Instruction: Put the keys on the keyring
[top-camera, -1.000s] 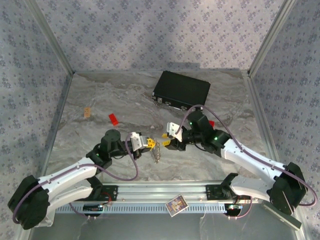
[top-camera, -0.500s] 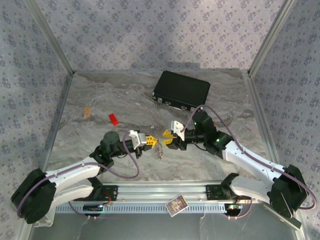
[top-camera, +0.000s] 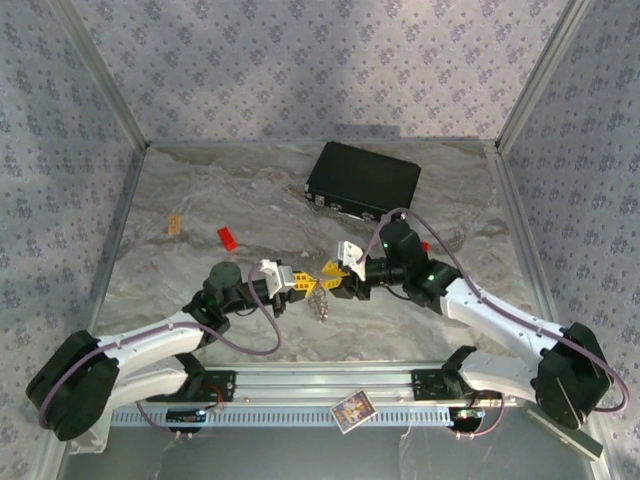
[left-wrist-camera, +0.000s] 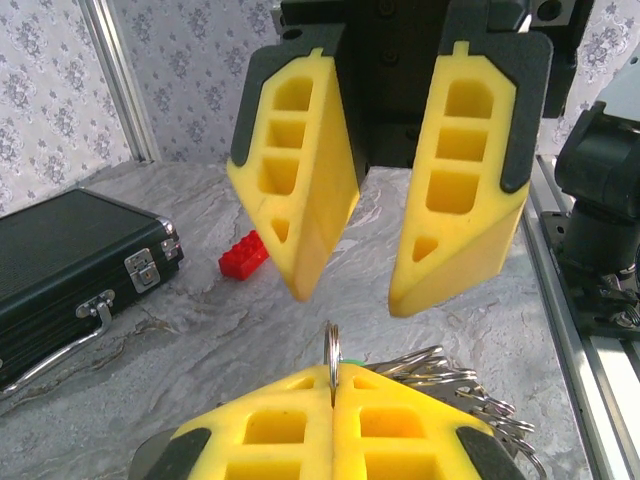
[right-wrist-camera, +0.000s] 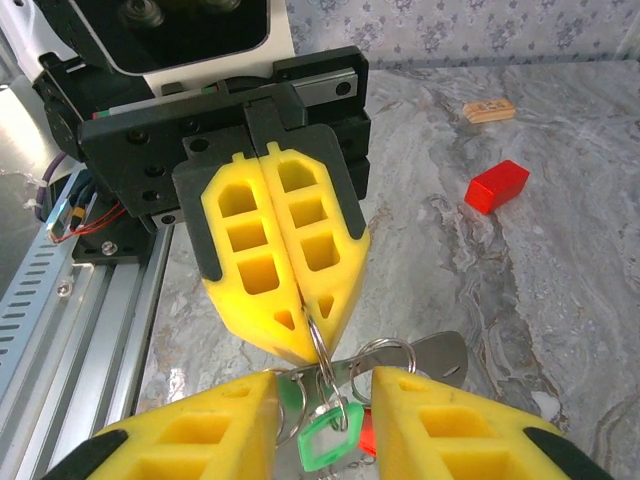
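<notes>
The left gripper (left-wrist-camera: 333, 388) has its yellow fingers pressed together on the keyring (left-wrist-camera: 332, 352), held at 6 o'clock from the black case (top-camera: 362, 180). The right gripper (left-wrist-camera: 350, 300) faces it from 3 o'clock, fingers apart and gripping nothing. The green key (right-wrist-camera: 325, 436) and red key (right-wrist-camera: 366, 432) hang in that gap.

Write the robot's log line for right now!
left gripper: shut on keyring | right gripper: open, facing it | green key: right by keyring
</notes>
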